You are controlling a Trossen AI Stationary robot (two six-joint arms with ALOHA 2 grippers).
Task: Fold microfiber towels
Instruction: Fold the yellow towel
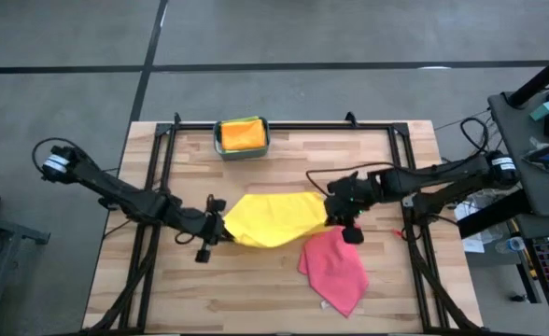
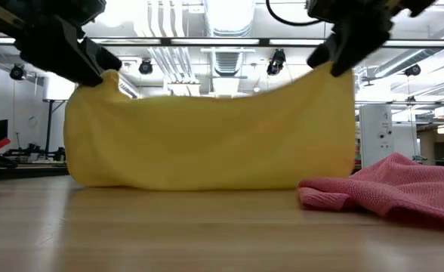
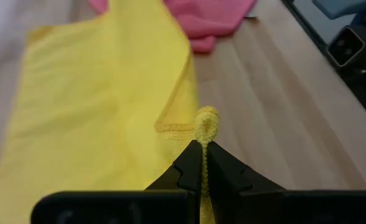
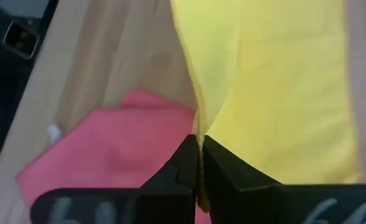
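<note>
1. One yellow towel (image 1: 273, 219) hangs stretched between the two grippers above the middle of the worktop (image 1: 256, 289), its sagging lower edge touching the wood in the low view.
2. One pink towel (image 1: 335, 266) lies crumpled on the worktop just beside the yellow one, on the right arm's side.
3. One orange towel (image 1: 242, 134) sits in the single teal bin (image 1: 220, 147) at the far edge; a lime-green edge shows beneath it.
4. The left gripper (image 1: 217, 227) has its fingers closed on one yellow corner.
5. The right gripper (image 1: 335, 213) has its fingers pinched on the opposite corner.
</note>
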